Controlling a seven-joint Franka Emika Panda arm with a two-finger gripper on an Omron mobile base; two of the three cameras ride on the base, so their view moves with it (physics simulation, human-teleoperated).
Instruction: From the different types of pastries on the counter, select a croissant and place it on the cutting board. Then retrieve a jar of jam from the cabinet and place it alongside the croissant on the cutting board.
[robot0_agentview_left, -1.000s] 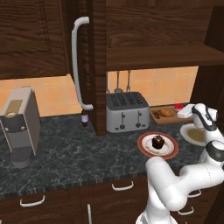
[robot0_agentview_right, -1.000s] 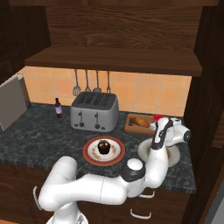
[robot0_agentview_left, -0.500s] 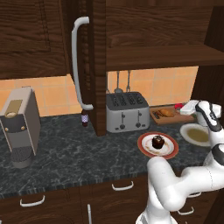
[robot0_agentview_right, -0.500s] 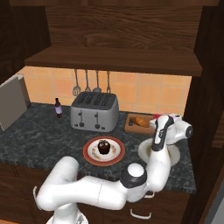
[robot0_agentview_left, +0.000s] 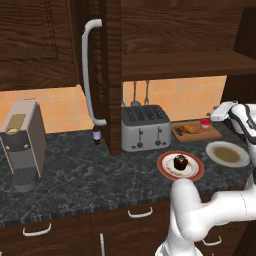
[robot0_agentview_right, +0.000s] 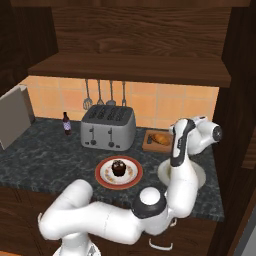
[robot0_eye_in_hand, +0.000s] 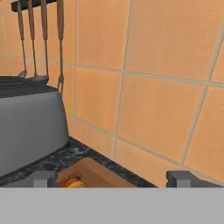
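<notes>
- The gripper (robot0_eye_in_hand: 111, 178) has its two dark fingertips (robot0_eye_in_hand: 43, 178) set wide apart, with nothing between them; they point toward the orange tiled wall (robot0_eye_in_hand: 153, 87).
- Just below and ahead of the fingertips, near the left one, lies the croissant (robot0_eye_in_hand: 73, 181), with only its golden top showing in the hand view.
- It rests on the cutting board (robot0_eye_in_hand: 98, 175), whose light-brown surface runs between the two tips up to the edge of the dark counter (robot0_eye_in_hand: 65, 157).
- In the left base view the croissant (robot0_agentview_left: 189, 129) sits on the cutting board (robot0_agentview_left: 196, 133), with the jar of jam (robot0_agentview_left: 205, 123) upright just beside it on the same board, under the white hand.
- In the right base view the croissant (robot0_agentview_right: 160, 138) is on the board (robot0_agentview_right: 151, 145) just left of the hand; the jar is hidden there.
- To the left of the fingers stands the grey toaster (robot0_eye_in_hand: 26, 127), with utensils (robot0_eye_in_hand: 41, 39) hanging on the wall above it.
- Nearer the robot than the board lies a round cream plate (robot0_agentview_left: 227, 153).
- Beside that plate, a red-rimmed plate (robot0_agentview_left: 180, 166) carries the dark chocolate cupcake (robot0_agentview_left: 180, 161).
- Farther left, past the toaster (robot0_agentview_left: 145, 128), a small dark bottle (robot0_agentview_left: 97, 135) stands by the cabinet (robot0_agentview_left: 112, 75) with its long curved handle (robot0_agentview_left: 89, 70).
- At the far left of the counter (robot0_agentview_left: 100, 175) stands a coffee machine (robot0_agentview_left: 22, 145).
</notes>
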